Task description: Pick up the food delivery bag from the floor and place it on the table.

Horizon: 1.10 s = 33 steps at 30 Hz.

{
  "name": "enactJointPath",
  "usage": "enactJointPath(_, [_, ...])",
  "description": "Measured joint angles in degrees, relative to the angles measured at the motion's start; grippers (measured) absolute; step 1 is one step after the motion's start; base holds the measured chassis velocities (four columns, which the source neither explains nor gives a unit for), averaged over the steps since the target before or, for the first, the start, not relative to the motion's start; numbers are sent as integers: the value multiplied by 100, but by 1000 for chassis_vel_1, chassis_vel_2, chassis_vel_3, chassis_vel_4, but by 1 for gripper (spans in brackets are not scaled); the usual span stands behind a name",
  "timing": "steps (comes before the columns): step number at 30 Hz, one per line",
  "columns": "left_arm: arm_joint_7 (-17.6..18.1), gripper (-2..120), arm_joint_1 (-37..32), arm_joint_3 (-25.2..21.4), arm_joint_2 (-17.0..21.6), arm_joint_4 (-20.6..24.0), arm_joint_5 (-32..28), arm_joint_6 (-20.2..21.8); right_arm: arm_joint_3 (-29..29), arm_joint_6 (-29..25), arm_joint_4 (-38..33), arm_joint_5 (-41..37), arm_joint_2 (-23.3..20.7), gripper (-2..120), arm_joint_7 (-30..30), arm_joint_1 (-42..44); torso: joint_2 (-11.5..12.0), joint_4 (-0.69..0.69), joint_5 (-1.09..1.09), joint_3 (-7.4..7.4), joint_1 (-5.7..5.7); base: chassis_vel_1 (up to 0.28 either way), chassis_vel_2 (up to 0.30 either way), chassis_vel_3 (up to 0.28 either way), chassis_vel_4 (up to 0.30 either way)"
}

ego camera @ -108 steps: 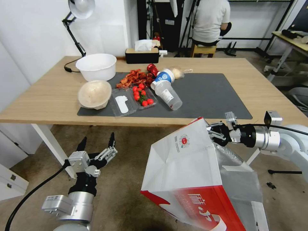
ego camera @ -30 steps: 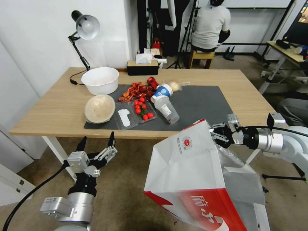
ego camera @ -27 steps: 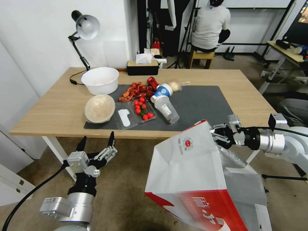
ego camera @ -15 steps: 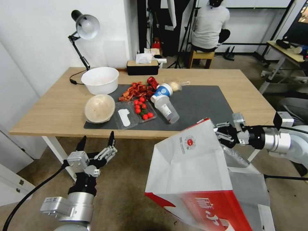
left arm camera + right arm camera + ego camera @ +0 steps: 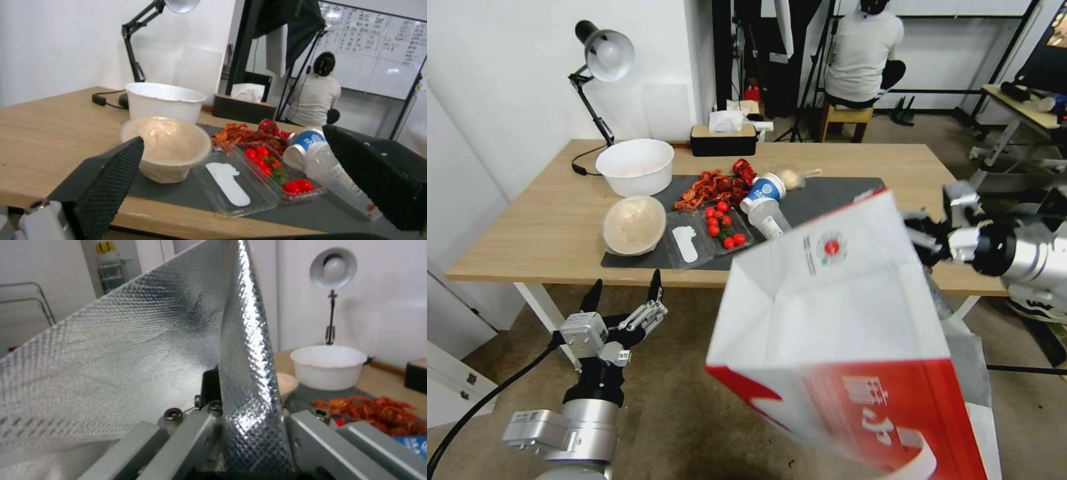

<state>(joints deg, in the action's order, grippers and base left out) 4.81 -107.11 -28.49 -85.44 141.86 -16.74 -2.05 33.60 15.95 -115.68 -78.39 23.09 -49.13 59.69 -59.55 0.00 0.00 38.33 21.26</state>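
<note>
**A:** Bag first. Where is it?

**B:** The food delivery bag (image 5: 840,320) fills the lower middle and lower right of the head view, tilted, hanging above the floor (image 5: 680,400). Its white face with the small round red logo points toward the camera, and the red band runs along the bottom of the frame. Its top edge overlaps the near edge of the table (image 5: 527,227) and covers part of the dark grey mat (image 5: 827,193).

**A:** What holds it?

**B:** The right gripper (image 5: 924,233), at the right of the head view, sits at the bag's upper right corner with its fingers pinched on the rim. In the right wrist view a fold of silver foil lining (image 5: 249,373) stands clamped between the two grey fingers (image 5: 178,443).

**A:** And the other arm?

**B:** The left gripper (image 5: 624,297) is at the lower left of the head view, over the floor just in front of the table edge. Its claw is spread wide and grips nothing. In the left wrist view the two black pads (image 5: 111,180) frame the tabletop.

**A:** What lies on the table?

**B:** In the middle left of the head view, a white bowl (image 5: 635,167) sits beside the mat's far left corner. On the mat are a covered bowl (image 5: 634,225), a clear tray of cherry tomatoes (image 5: 724,230), a pile of red food (image 5: 714,187) and a tipped clear cup next to a blue and white paper cup. A black tissue box (image 5: 723,140) stands at the far edge, and a desk lamp (image 5: 602,53) rises at the upper left.
</note>
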Motion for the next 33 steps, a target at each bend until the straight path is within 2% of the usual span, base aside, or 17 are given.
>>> enactJointPath(9, [13,100,-37,-2,-18,47,15,-30,195,-93,-59,-501,-190,0,542,-117,3,-1,1,-2,-2,0,0,0,0])
enactJointPath(11, [14,100,-45,3,-23,70,29,-32,391,-200,-192,-860,-307,0,1252,-118,5,-1,1,-3,-2,0,0,0,0])
enactJointPath(12, [14,100,-45,3,-23,70,29,-32,391,-200,-192,-860,-307,0,1252,-118,5,-1,1,-3,-2,0,0,0,0])
enactJointPath(13, [14,100,-52,3,-24,71,41,-35,503,-243,-284,-1116,-370,0,1694,-118,5,-1,1,-3,-2,0,0,0,0])
enactJointPath(19, [14,100,-83,25,-55,80,99,-63,811,-301,-513,-1847,-548,0,2866,-199,6,-1,0,-4,-4,0,0,0,0])
enactJointPath(20, [14,100,-83,25,-55,80,99,-63,811,-301,-513,-1847,-548,0,2866,-199,6,-1,0,-4,-4,0,0,0,0])
enactJointPath(23, [14,100,-100,29,-56,88,114,-88,812,-310,-612,-2185,-604,0,3855,-438,7,-1,0,-4,-3,0,0,0,0])
enactJointPath(24, [14,100,-100,29,-56,88,114,-88,812,-310,-612,-2185,-604,0,3855,-438,7,-1,0,-4,-3,0,0,0,0])
enactJointPath(25, [14,100,-111,28,-53,88,123,-106,748,-275,-636,-2358,-617,0,4446,-642,7,-1,0,-4,-4,0,0,0,0])
enactJointPath(27, [14,100,-127,28,-54,88,141,-134,663,-216,-618,-2556,-632,0,5100,-913,8,0,0,-4,-4,0,0,0,0])
enactJointPath(28, [14,100,-127,28,-54,88,141,-134,663,-216,-618,-2556,-632,0,5100,-913,8,0,0,-4,-4,0,0,0,0])
enactJointPath(30, [14,100,-138,34,-59,88,158,-155,596,-164,-542,-2669,-644,0,5652,-1111,8,-1,0,-5,-3,0,0,0,0])
enactJointPath(31, [14,100,-138,34,-59,88,158,-155,596,-164,-542,-2669,-644,0,5652,-1111,8,-1,0,-5,-3,0,0,0,0])
enactJointPath(33, [14,100,-141,40,-59,88,169,-167,532,-83,-471,-2756,-638,0,6219,-1263,9,-1,1,-5,-3,0,0,0,0])
